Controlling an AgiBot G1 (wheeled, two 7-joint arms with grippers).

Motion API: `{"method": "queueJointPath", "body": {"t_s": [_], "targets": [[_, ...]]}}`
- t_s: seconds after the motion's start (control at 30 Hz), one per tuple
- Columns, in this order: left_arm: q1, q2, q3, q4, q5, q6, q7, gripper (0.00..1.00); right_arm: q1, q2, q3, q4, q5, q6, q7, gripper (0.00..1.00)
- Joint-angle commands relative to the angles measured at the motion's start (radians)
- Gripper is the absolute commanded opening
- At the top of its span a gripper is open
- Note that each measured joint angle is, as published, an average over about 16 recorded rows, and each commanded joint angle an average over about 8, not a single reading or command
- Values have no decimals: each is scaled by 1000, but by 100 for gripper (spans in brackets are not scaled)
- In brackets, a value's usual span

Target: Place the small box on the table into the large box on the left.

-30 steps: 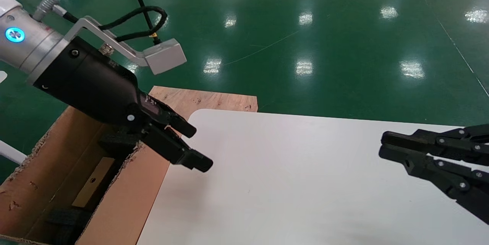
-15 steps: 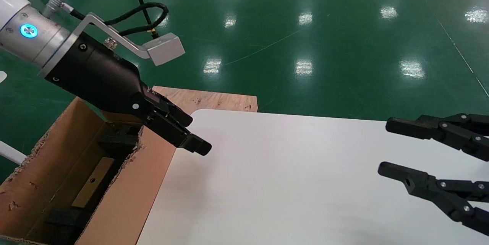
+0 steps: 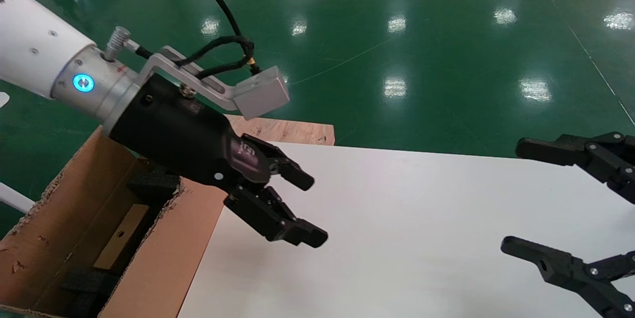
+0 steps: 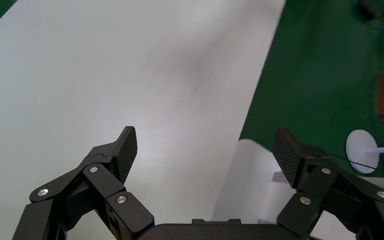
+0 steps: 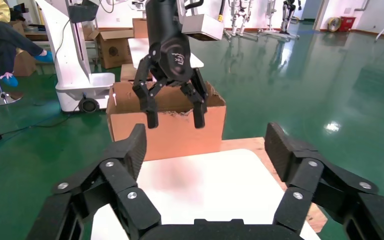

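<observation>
The small box [image 3: 120, 236], a plain brown oblong with a round hole, lies deep inside the large box [image 3: 166, 258], beside black foam [image 3: 154, 184]. This torn-edged carton stands against the left edge of the white table [image 3: 397, 238]. My left gripper [image 3: 308, 208] hangs open and holds nothing, just right of the carton, above the table's left part. The right wrist view shows that left gripper [image 5: 175, 120] in front of the large box [image 5: 180, 132]. Over the table's right side my right gripper [image 3: 518, 198] is open wide, with nothing between its fingers.
A bare wooden board [image 3: 290, 131] sticks out behind the table's far left corner. Green glossy floor surrounds the table. In the right wrist view, a white robot base [image 5: 75, 65], more cartons [image 5: 112, 47] and a seated person [image 5: 0, 27] are beyond the large box.
My left gripper has moved right, away from the large box's rim and out over the table. The right gripper went from nearly shut to wide open.
</observation>
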State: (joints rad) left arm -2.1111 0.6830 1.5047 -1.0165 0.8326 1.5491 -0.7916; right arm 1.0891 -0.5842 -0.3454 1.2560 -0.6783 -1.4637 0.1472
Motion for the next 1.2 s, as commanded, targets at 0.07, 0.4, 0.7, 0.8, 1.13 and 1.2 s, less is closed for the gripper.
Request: {"method": "queueJointPath", "body": {"t_s": [0.07,0.4,0.7,0.8,1.13,1.2], "targets": [[67,-5,-79,-17,-7,-3,39,100,0,0,0,0,0,0,0,100],[289,-20,-342,-75,-28,-15,168,100,0,0,0,0,0,0,0,100],[489,-34,-578,-126,-48,-25,285,100,0,0,0,0,0,0,0,100],[556,-38,-657,-143,-55,-29,324,100,0,0,0,0,0,0,0,100],[779,-54,-920,-201,-77,-40,454,100,0,0,0,0,0,0,0,100],[824,-57,-974,-213,-81,-42,480,100,0,0,0,0,0,0,0,100]]}}
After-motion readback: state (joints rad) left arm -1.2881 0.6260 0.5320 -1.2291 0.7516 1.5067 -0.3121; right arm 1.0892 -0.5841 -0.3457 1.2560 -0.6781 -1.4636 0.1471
